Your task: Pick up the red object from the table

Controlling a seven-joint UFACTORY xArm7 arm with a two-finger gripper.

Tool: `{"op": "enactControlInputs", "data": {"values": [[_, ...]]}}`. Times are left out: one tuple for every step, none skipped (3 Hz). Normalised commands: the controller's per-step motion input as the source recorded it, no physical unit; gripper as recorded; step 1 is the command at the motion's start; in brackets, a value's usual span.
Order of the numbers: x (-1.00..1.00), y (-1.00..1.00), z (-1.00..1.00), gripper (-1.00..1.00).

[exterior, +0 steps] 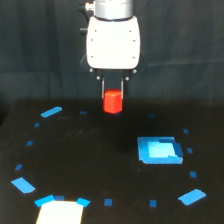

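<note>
The red object is a small bright red-orange chunky block. It sits between the two thin dark fingers of my gripper, just under the white gripper body, at the upper middle of the exterior view. The gripper is shut on the block. The block looks raised above the black table, but how far I cannot tell. The lower ends of the fingers are hidden behind the block.
A larger flat blue square lies to the exterior view's right of centre. Small blue tape marks ring the table. Blue shapes lie at the left, lower left and lower right. A white patch sits at the bottom edge.
</note>
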Motion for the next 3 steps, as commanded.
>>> {"op": "enactControlInputs", "data": {"values": [[-0.02,0.12,-0.13,-1.0],[-0.27,0.19,0.31,-0.59],[0.02,0.12,-0.07,-1.0]]}}
